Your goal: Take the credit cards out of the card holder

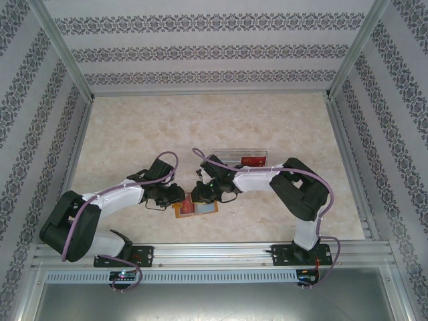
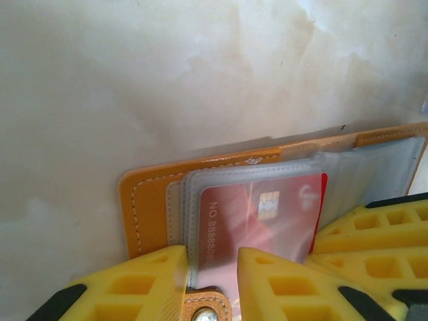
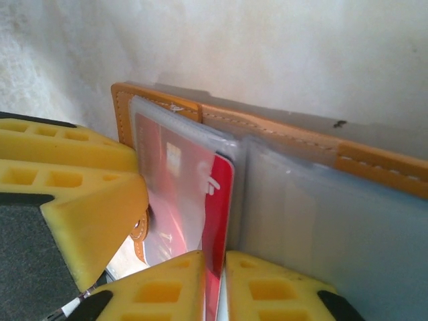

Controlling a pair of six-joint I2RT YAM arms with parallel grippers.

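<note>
Pale marbled tabletop (image 1: pixel 134 134) fills the middle of the top view, walled by patterned panels. Left arm (image 1: pixel 100 204) comes in from lower left, right arm (image 1: pixel 294 187) from lower right; the two meet just below centre. Clear tray (image 1: pixel 231 154) sits just above centre, with a red piece (image 1: pixel 254 160) at its right end, apart from the arms. Card holder (image 1: pixel 194 208) lies open and flat on the tabletop between the two wrists, orange-tan cover showing as a stitched border around the inside. Grey translucent pockets (image 3: pixel 321 221) fan across its inner face. One red credit card (image 3: pixel 224 200), with chip and printed number visible, sits in the front pocket in the left wrist view; a strip of its bare red edge pokes out past the sleeve. Right end effector (image 3: pixel 215 261), at the bottom of its wrist view: fingers nearly together, the card's exposed edge running down between them, so it is closing on the red credit card. Its fingers (image 2: pixel 374 231) also show at lower right of the left wrist view. Left end effector (image 2: pixel 210 257), bottom of frame: fingers partly apart, straddling the holder's lower edge, pocket leaf in the gap; cannot tell whether it grips or only rests there. Snap tab (image 2: pixel 207 307) lies between those fingers.
</note>
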